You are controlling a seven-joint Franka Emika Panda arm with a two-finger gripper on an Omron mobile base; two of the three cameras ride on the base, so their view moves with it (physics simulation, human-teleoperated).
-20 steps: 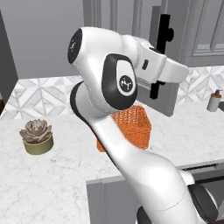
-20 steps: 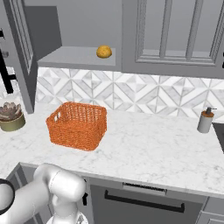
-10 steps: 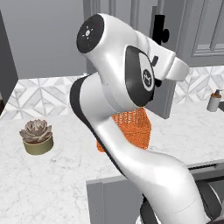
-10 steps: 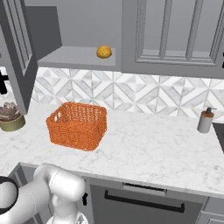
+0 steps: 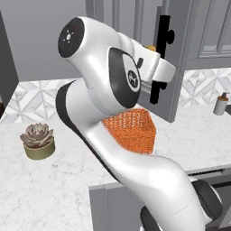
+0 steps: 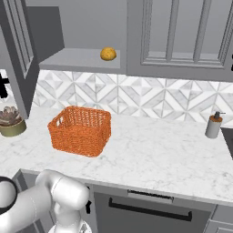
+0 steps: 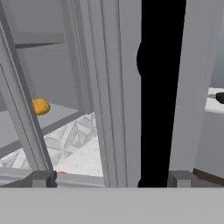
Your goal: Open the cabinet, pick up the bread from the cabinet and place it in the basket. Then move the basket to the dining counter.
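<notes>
The cabinet's glass-paned door (image 5: 180,67) stands swung open toward me. Its long black handle (image 7: 159,87) rises between my fingertips (image 7: 43,178), nearer the right one and touching neither. My gripper (image 7: 112,179) is open, and in the left base view the gripper (image 5: 163,74) sits against the door's handle (image 5: 162,45). The bread (image 6: 108,53), a small golden lump, lies on the cabinet shelf (image 6: 77,59); through the glass the bread (image 7: 40,106) also shows. The orange basket (image 6: 82,129) stands empty on the marble worktop below the shelf. The dining counter is out of view.
A potted succulent (image 5: 38,140) sits at the worktop's left end. A soap dispenser (image 6: 213,125) stands at the right by the tile backsplash. A closed grey panel-door cabinet (image 6: 182,36) hangs right of the open one. The open door (image 6: 18,50) juts out over the worktop's left.
The jaws have spread wider around the handle. The door has swung a little further open, and the arm's elbow has shifted up and left.
</notes>
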